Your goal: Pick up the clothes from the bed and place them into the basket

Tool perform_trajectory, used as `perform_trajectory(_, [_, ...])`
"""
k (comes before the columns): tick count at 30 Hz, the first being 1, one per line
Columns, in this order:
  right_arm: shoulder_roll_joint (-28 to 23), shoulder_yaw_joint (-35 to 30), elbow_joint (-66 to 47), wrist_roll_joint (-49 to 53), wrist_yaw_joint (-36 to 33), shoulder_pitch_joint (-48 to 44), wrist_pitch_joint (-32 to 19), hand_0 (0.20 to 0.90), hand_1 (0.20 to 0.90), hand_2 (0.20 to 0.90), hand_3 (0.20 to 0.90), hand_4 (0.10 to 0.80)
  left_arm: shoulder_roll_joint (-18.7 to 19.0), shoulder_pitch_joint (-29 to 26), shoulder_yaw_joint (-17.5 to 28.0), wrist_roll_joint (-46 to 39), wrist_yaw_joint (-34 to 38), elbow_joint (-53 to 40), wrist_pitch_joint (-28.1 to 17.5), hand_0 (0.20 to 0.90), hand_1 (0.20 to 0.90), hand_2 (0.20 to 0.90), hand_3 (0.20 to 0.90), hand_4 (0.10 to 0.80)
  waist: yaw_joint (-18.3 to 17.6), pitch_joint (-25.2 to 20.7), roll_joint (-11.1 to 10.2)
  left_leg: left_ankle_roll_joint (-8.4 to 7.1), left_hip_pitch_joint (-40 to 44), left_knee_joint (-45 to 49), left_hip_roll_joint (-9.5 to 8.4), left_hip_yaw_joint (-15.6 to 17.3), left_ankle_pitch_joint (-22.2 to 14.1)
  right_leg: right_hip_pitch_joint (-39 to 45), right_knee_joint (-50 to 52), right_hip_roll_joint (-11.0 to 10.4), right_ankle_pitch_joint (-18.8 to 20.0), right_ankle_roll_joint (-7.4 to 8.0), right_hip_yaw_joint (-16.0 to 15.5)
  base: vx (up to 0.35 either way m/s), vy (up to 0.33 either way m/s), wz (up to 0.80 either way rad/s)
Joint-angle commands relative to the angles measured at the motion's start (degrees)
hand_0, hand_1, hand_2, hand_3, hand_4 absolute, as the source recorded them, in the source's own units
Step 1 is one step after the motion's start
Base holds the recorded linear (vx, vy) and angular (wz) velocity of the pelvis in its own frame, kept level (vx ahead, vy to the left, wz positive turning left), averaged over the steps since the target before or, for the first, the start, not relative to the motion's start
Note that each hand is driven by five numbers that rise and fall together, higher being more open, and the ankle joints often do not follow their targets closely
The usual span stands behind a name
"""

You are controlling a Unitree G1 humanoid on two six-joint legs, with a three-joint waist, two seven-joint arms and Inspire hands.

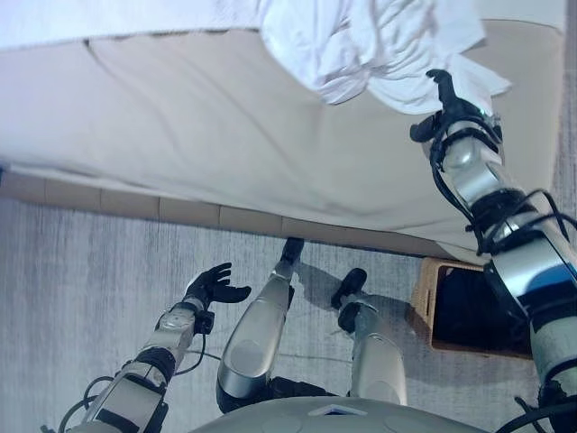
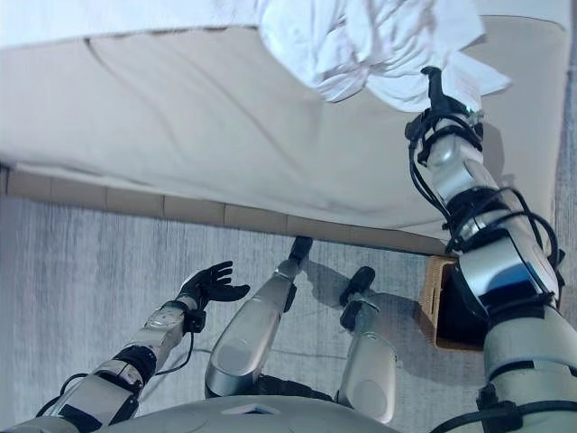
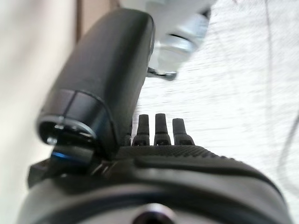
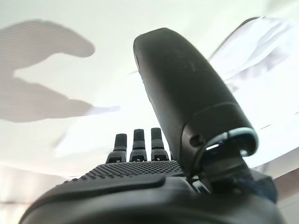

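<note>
A crumpled heap of white clothes [image 1: 379,45] lies on the beige bed [image 1: 207,126] at its far right part. My right hand [image 1: 448,104] is raised over the bed right at the near edge of the heap, fingers straight and open, holding nothing. In the right wrist view the right hand's fingers [image 4: 135,144] point at white cloth [image 4: 261,46]. The woven basket [image 1: 464,307] with a dark inside stands on the floor at the right, under my right arm. My left hand [image 1: 216,287] hangs open low over the floor at the left.
A brown base strip [image 1: 135,206] runs along the bed's near side. Grey carpet [image 1: 81,280] covers the floor in front of it. A white blanket [image 1: 117,18] lies across the far side of the bed.
</note>
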Motion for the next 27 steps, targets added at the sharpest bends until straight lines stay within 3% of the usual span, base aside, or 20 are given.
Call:
perform_trajectory(1, [-3.27, 1.06, -0.63, 1.15, -9.67, -8.04, 1.26, 0.9, 0.9, 0.9, 0.9, 0.8, 1.8, 4.93, -0.5, -3.45, -1.46, -2.61, -3.13, 0.9, 0.9, 0.9, 0.9, 0.8, 2.23, 0.46, 0.32, 5.29, -5.45, 8.51, -2.16, 5.07, -7.53, -2.58, 2.95, 0.84, 1.74, -0.63, 0.88, -0.026, 0.082, 0.19])
perform_trajectory(7, [-3.78, 1.67, 7.64, 9.06, -12.28, -15.03, 6.98, 0.9, 0.9, 0.9, 0.9, 0.8, 1.27, 7.38, -0.69, -5.96, -3.66, -2.25, -6.16, 0.9, 0.9, 0.9, 0.9, 0.8, 4.44, 0.46, 2.13, 5.38, -13.82, 10.19, -1.69, 2.84, -6.03, -11.95, 9.1, 0.26, -0.67, -1.16, 0.03, -0.027, 0.072, 0.23])
perform_trajectory(12, [-5.12, 4.06, 10.12, 10.37, -12.61, -18.36, 8.5, 0.9, 0.9, 0.9, 0.9, 0.8, 1.26, 8.87, -0.58, -7.6, -5.19, -3.3, -8.12, 0.9, 0.9, 0.9, 0.9, 0.8, 5.52, 0.46, 2.77, 5.3, -19.25, 11.91, -1.54, 1.63, -5.32, -17.13, 12.93, -0.07, -2.43, -1.31, -0.26, -0.017, 0.008, 0.13])
perform_trajectory(17, [-5.14, 3.88, 7.44, 11.52, -23.34, -21.16, 4.34, 0.9, 0.9, 0.9, 0.9, 0.8, 0.98, 10.09, -0.84, -9.09, -5.66, -4.73, -9.5, 0.9, 0.9, 0.9, 0.9, 0.8, 5.82, 0.46, 3.03, 5.13, -23.36, 14.05, -1.72, 0.67, -5.47, -20.8, 15.49, 0.09, -3.21, -1.49, -0.12, -0.007, -0.016, 0.06])
perform_trajectory(20, [-4.58, 3.74, 6.41, 11.36, -24.5, -22.34, 4.45, 0.9, 0.9, 0.9, 0.9, 0.8, 0.78, 10.43, -0.88, -9.79, -5.82, -5.47, -9.64, 0.9, 0.9, 0.9, 0.9, 0.8, 6.0, 0.46, 3.06, 4.92, -24.82, 14.95, -1.72, 0.46, -5.55, -21.9, 15.97, 0.15, -3.21, -1.55, -0.02, -0.012, -0.011, -0.03])
perform_trajectory(21, [-4.36, 4.36, 6.26, 11.79, -23.02, -23.72, 5.64, 0.3, 0.3, 0.3, 0.2, 0.1, 0.79, 10.64, -0.79, -10.18, -5.95, -6.1, -9.64, 0.9, 0.9, 0.9, 0.9, 0.8, 6.21, 0.46, 3.03, 4.71, -25.5, 15.12, -1.74, 0.23, -5.33, -22.32, 15.93, 0.32, -3.12, -1.65, 0.04, -0.021, -0.038, -0.07])
perform_trajectory(27, [-5.15, 8.35, 6.32, 10.66, -20.0, -26.94, 4.58, 0.3, 0.3, 0.3, 0.2, 0.1, 1.65, 11.43, -0.6, -9.56, -6.29, -7.05, -9.75, 0.9, 0.9, 0.9, 0.9, 0.8, 6.45, 0.46, 2.03, 4.16, -24.86, 13.76, -1.01, -0.75, -4.53, -21.07, 13.95, 0.99, -2.35, -1.58, -0.14, -0.012, -0.061, -0.03])
